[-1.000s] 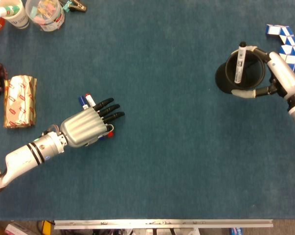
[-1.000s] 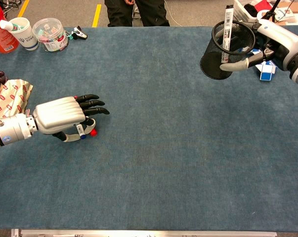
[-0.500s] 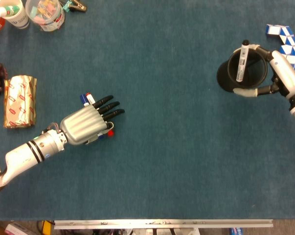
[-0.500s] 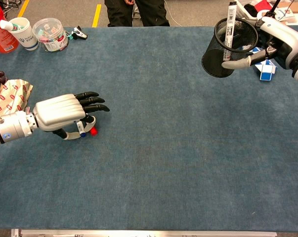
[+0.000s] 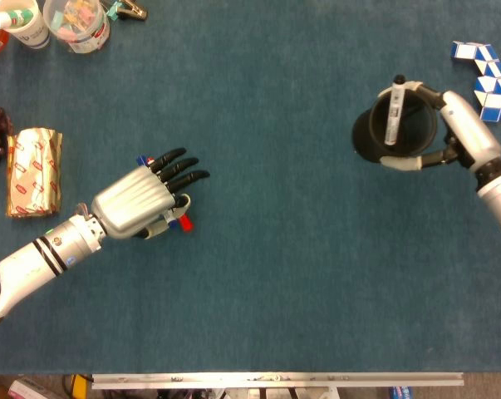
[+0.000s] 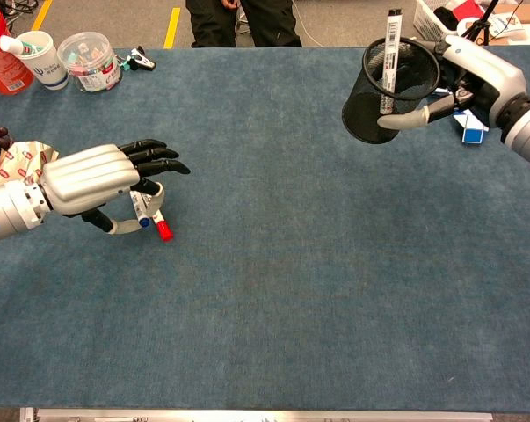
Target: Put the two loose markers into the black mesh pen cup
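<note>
Chest view, left hand [image 6: 89, 180]: we see it pinch a blue-capped marker [image 6: 150, 214] just above the worktop [image 6: 291, 264].
Right hand [image 6: 462, 83]: we see it hold the black mesh pen cup [image 6: 389, 92], lifted and tilted.
Other marker [image 6: 390, 48]: standing inside our cup.

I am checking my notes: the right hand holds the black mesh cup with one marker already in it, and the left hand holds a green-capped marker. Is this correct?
Not quite: the marker in the left hand has a blue cap, not green, as the chest view shows. The right hand does hold the black mesh cup with one marker inside.
</note>
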